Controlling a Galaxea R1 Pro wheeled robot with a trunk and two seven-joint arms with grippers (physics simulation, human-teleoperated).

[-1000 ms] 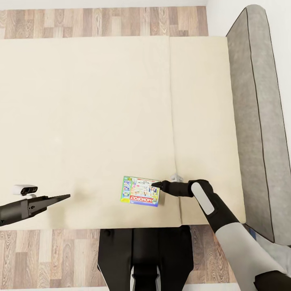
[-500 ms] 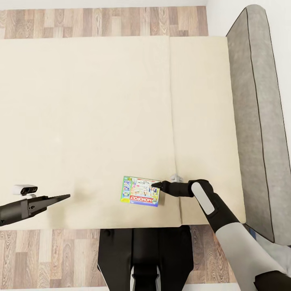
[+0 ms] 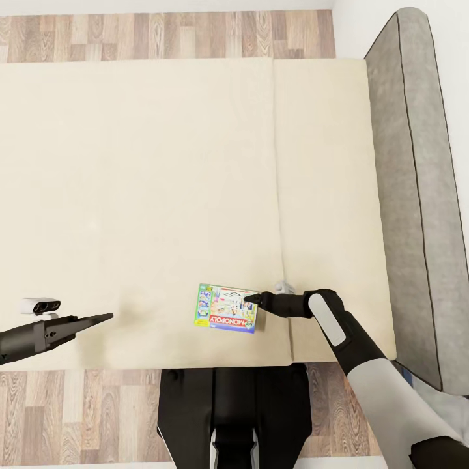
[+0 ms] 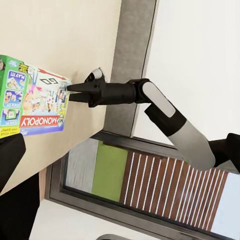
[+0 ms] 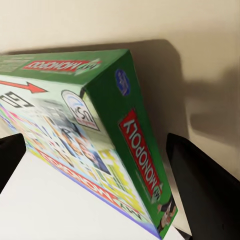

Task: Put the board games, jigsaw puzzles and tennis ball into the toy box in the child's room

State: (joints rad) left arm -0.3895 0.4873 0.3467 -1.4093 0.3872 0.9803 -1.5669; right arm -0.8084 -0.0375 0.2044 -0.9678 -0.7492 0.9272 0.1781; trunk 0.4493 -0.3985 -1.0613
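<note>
Monopoly box (image 3: 227, 309) is held above the bed (image 3: 130, 195), lower centre of the head view. Right gripper (image 3: 249, 300) is at its right edge, fingers apart and straddling the green side wall, clamped on the box. Risk: the glossy cardboard may slip or pivot from a shallow edge grip. Left gripper (image 3: 104, 317) hovers at lower left; aperture cannot be determined.

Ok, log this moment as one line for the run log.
stage: box grasped | right gripper: closed on Monopoly box edge | box: held above bed | left gripper: idle
</note>
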